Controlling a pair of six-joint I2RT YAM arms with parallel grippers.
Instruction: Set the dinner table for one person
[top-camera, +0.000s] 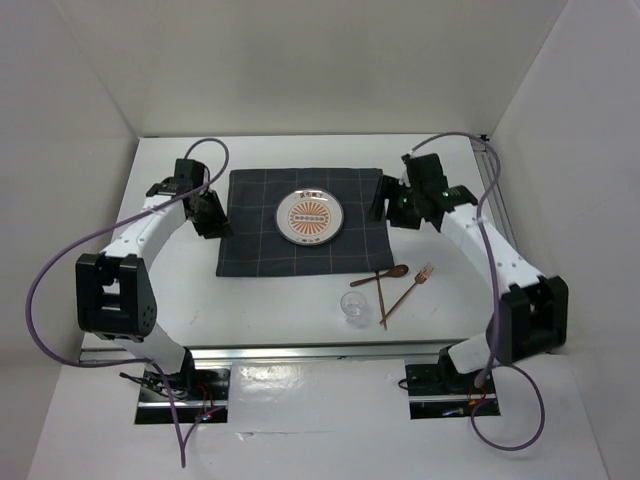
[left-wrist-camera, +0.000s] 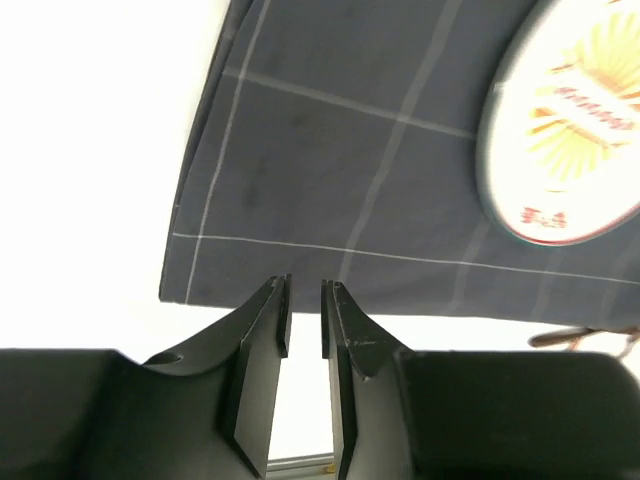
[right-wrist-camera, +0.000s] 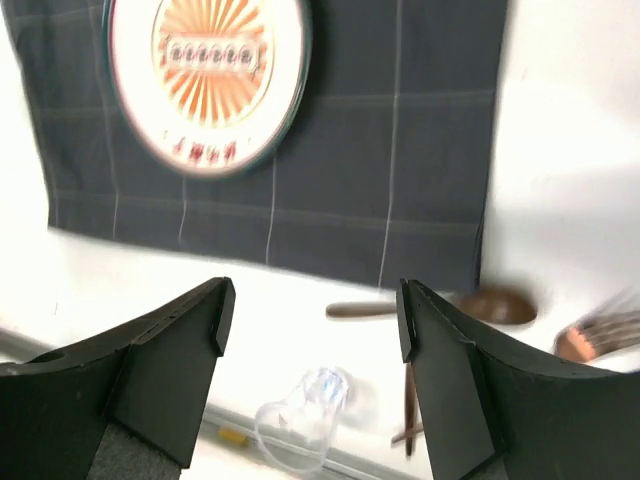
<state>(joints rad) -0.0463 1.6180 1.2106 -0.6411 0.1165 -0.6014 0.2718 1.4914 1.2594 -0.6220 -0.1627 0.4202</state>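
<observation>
- Top external view: the dinner table (top-camera: 270, 310) is the white tabletop that fills the middle of the scene and bears everything else.
- A dark grey checked mat (top-camera: 255, 240) lies flat on it, and a round plate (top-camera: 311, 216) with an orange sunburst pattern sits on the mat, at its middle.
- Just off the mat's near right corner, on bare table, lie a brown spoon (top-camera: 381, 277) and a fork (top-camera: 405, 295), a thin brown stick crossing the spoon's handle.
- A clear plastic cup (top-camera: 353, 307) stands beside the near ends of their handles.
- The left gripper (top-camera: 213, 222) is at the mat's left edge and the right gripper (top-camera: 383, 208) at its right edge; neither opening can be read from here.
- Left wrist view: the left gripper (left-wrist-camera: 305, 285) has its fingers drawn nearly together with only a slim gap and nothing in it.
- Beyond the tips lie the mat (left-wrist-camera: 330, 170), the plate (left-wrist-camera: 570, 130) and white table (left-wrist-camera: 90, 150).
- Right wrist view: the right gripper (right-wrist-camera: 315, 300) is spread wide and holds nothing.
- Past its fingers are the mat (right-wrist-camera: 400, 150) and plate (right-wrist-camera: 205, 75).
- On bare table (right-wrist-camera: 570, 120) this side of the mat are the spoon (right-wrist-camera: 490, 307), the blurred fork (right-wrist-camera: 600, 335) and the cup (right-wrist-camera: 300, 415).
</observation>
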